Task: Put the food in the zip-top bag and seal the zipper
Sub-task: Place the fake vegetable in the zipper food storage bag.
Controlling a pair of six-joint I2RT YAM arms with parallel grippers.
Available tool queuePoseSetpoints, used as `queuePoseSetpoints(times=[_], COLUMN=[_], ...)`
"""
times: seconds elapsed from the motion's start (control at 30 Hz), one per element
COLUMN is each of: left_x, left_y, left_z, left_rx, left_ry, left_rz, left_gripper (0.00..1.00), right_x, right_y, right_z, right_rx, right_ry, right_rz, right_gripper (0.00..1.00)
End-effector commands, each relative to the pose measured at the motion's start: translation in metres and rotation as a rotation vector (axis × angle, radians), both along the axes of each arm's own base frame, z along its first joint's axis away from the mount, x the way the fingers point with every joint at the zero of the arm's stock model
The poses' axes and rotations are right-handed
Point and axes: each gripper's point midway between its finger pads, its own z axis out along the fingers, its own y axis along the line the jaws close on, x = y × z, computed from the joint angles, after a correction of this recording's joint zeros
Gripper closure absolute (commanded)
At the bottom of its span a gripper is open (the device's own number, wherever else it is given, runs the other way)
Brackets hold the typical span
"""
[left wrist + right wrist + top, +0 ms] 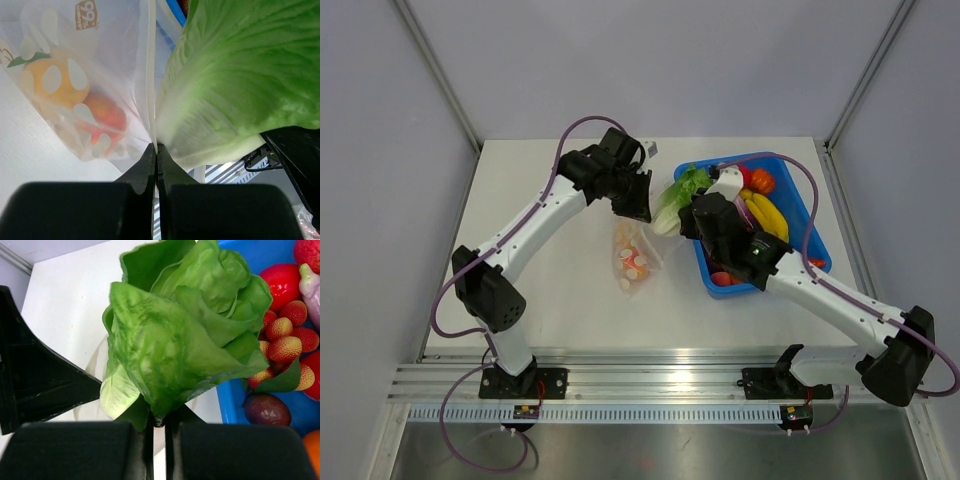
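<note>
Right pincer (159,422) is clamped on leafy green plastic lettuce (185,340) beside a blue rectangular tray (227,402). Left pincer (156,150) is clamped on a clear dotted bag (75,75).

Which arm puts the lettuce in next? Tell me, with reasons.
Right: the right gripper grips the lettuce beside the zip-top bag; the left gripper is busy pinching the bag's edge.

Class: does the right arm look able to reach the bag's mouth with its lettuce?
Probably yes: the lettuce in the right pincer sits beside the bag edge the left pincer pinches, nothing between.
</note>
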Motion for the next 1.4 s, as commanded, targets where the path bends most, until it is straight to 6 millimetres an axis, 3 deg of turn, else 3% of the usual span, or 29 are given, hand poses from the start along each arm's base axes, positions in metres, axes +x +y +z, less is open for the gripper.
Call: queuePoseSetpoints(times=[0.0,0.23,0.33,0.4,0.53,0.73,0.77,0.87,0.9,0.97,1.1,1.37], left_x=[-0.003,-0.003,-0.003,-0.002,-0.002,-0.002,-0.002,-0.003,-0.004,-0.005,-0.007,-0.009], left_y=[-0.009,-0.011,-0.010,-0.010,-0.010,-0.009,-0.009,-0.010,-0.009,-0.009,-0.006,-0.009], left_z=[0.036,0.040,0.040,0.037,0.038,0.039,0.039,0.041,0.042,0.044,0.049,0.053], left_rx=[-0.085,-0.094,-0.093,-0.085,-0.087,-0.088,-0.089,-0.094,-0.095,-0.098,-0.101,-0.131], left_ry=[-0.073,-0.080,-0.084,-0.081,-0.083,-0.092,-0.092,-0.093,-0.096,-0.100,-0.115,-0.136], left_rz=[-0.043,-0.054,-0.055,-0.054,-0.055,-0.057,-0.058,-0.067,-0.067,-0.072,-0.077,-0.088], left_gripper=[1.00,1.00,1.00,1.00,1.00,1.00,1.00,1.00,1.00,1.00,1.00,1.00], right_x=[0.007,0.001,-0.004,-0.009,-0.016,-0.049,-0.056,-0.063,-0.061,-0.061,-0.055,-0.055], right_y=[0.036,0.073,0.068,0.064,0.060,0.072,0.077,0.070,0.070,0.058,0.038,0.016], right_z=[0.027,-0.041,-0.071,-0.074,-0.071,-0.059,-0.048,-0.050,-0.042,-0.044,-0.026,-0.003], right_rx=[0.121,0.036,-0.034,-0.037,-0.088,-0.097,-0.068,-0.116,-0.127,-0.191,-0.180,-0.033], right_ry=[-0.057,0.069,0.114,0.109,0.084,0.057,0.035,0.057,0.051,0.073,0.023,-0.002], right_rz=[0.074,0.177,0.169,0.175,0.242,0.495,0.549,0.575,0.578,0.553,0.449,0.347], right_gripper=[1.00,1.00,1.00,1.00,1.00,1.00,1.00,0.73,0.48,0.33,0.29,0.33])
